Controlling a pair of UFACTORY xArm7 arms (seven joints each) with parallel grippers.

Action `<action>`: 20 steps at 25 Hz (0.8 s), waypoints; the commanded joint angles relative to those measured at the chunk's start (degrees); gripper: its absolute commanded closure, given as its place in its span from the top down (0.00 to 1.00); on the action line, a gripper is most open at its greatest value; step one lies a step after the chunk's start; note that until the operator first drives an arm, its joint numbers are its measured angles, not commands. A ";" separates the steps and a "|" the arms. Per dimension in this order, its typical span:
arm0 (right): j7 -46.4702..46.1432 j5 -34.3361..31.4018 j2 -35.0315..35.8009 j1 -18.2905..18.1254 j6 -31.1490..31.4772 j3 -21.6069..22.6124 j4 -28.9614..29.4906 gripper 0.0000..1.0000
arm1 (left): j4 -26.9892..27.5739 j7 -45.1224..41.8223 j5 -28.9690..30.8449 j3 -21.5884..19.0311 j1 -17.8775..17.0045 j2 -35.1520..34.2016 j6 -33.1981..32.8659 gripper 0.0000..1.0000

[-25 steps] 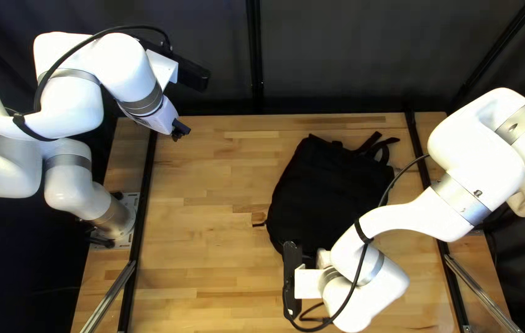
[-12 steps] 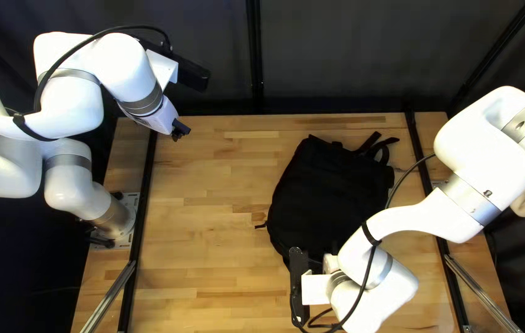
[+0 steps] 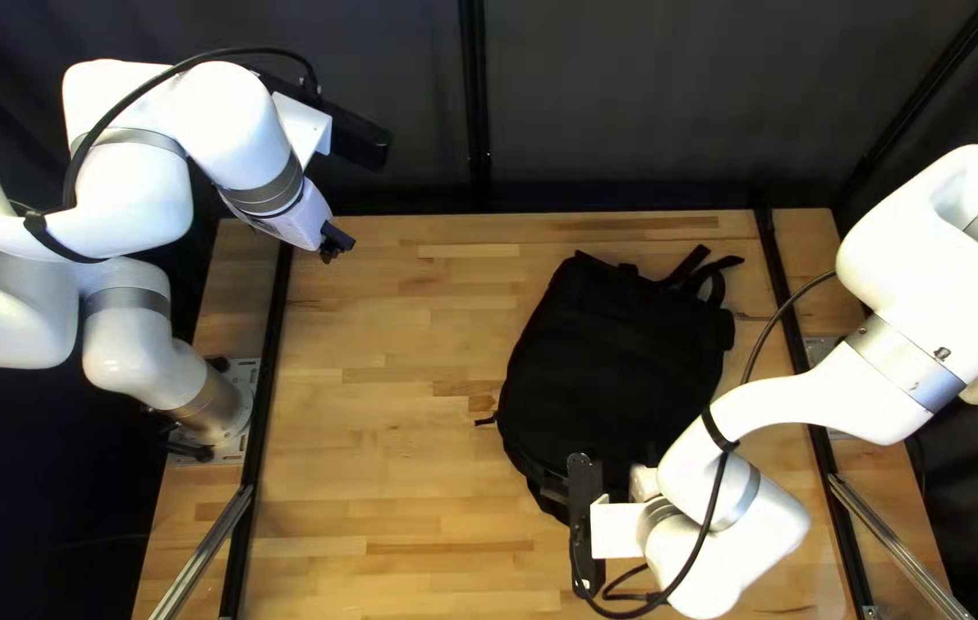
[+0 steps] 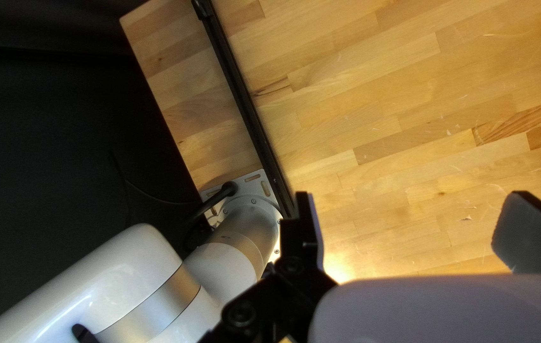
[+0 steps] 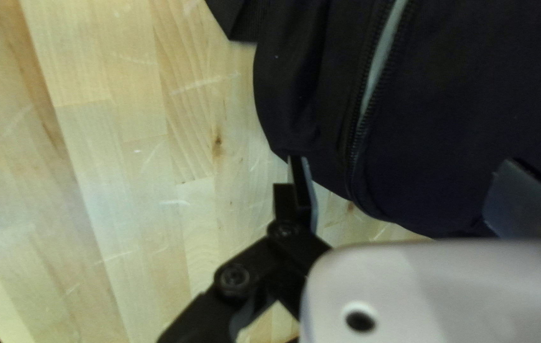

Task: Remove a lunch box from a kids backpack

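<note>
Black backpack (image 3: 615,367) on wooden table (image 3: 374,402) — right arm (image 3: 833,396) across near end

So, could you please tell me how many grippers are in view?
2: the left gripper, open, near the table's far left corner; the right gripper, open, at the black backpack's near end.

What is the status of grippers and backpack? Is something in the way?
Left gripper open, away from backpack; right gripper open at its near end. Zipper parted, lunch box not visible. Right arm hides part of backpack.
</note>
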 commanded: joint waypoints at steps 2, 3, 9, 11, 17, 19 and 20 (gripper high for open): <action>-0.62 -0.89 2.02 -0.36 -0.67 -0.60 1.35 0.96 | 0.00 0.00 0.00 0.00 0.00 0.00 0.00 1.00; -0.64 -1.01 2.10 -0.47 -0.93 -0.69 1.26 0.86 | 0.00 0.00 0.00 0.00 0.00 0.00 0.00 1.00; -1.02 -1.70 2.37 -1.09 -2.05 -1.22 0.93 0.03 | 0.00 0.00 0.00 0.00 0.00 0.00 0.00 1.00; -1.29 -1.85 2.27 -1.21 -1.92 -1.33 1.07 0.00 | 0.00 0.00 0.00 0.00 0.00 0.00 0.00 1.00; -3.59 -2.35 1.30 -1.59 0.44 -1.64 2.77 0.00 | 0.00 0.00 0.00 0.00 0.00 0.00 0.00 1.00; -4.72 -2.66 1.50 -1.76 1.31 -1.83 3.92 0.00 | 0.00 0.00 0.00 0.00 0.00 0.00 0.00 1.00; -5.29 -2.79 1.70 -1.84 1.74 -1.92 4.55 0.00 | 0.00 0.00 0.00 0.00 0.00 0.00 0.00 1.00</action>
